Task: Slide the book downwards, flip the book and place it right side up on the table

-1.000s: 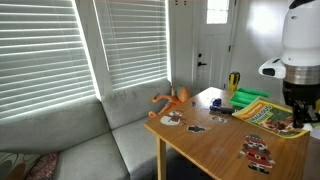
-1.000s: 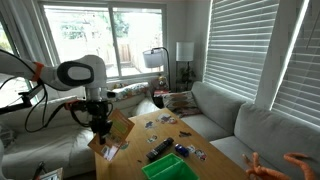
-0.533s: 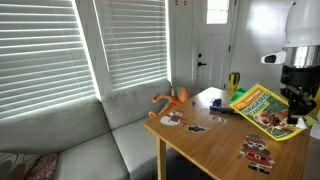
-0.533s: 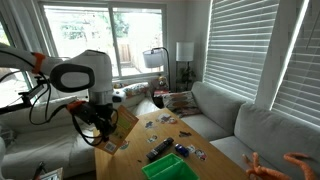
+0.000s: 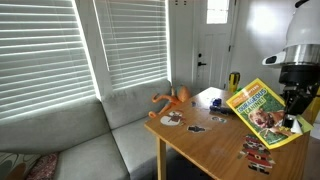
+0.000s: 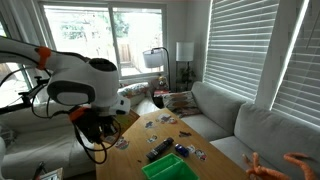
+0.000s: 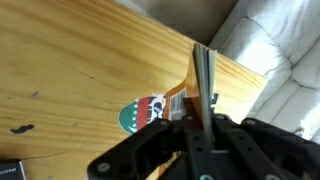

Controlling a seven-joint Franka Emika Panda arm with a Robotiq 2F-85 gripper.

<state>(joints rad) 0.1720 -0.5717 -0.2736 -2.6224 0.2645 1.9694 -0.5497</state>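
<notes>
The book (image 5: 260, 110) is off the table (image 5: 205, 145), tilted steeply, with its yellow-green cover with red patches facing the camera in an exterior view. My gripper (image 5: 292, 108) is shut on the book's right edge. In the wrist view the book (image 7: 203, 72) shows edge-on, rising from between the fingers of my gripper (image 7: 200, 122) over the wooden table (image 7: 70, 60). In an exterior view my gripper (image 6: 100, 135) hangs over the table's far-left corner, and the arm hides most of the book.
A bright green ribbed box (image 6: 165, 168) and a black remote (image 6: 158, 150) lie on the table. Flat picture cards (image 5: 258, 150) are scattered on it, one under the gripper (image 7: 148, 112). An orange toy (image 5: 172, 98) lies at the table's far edge. A grey sofa (image 5: 90, 140) stands alongside.
The book went from being held at a slant above the table to being tipped up more steeply in the gripper. The arm turned with it.
</notes>
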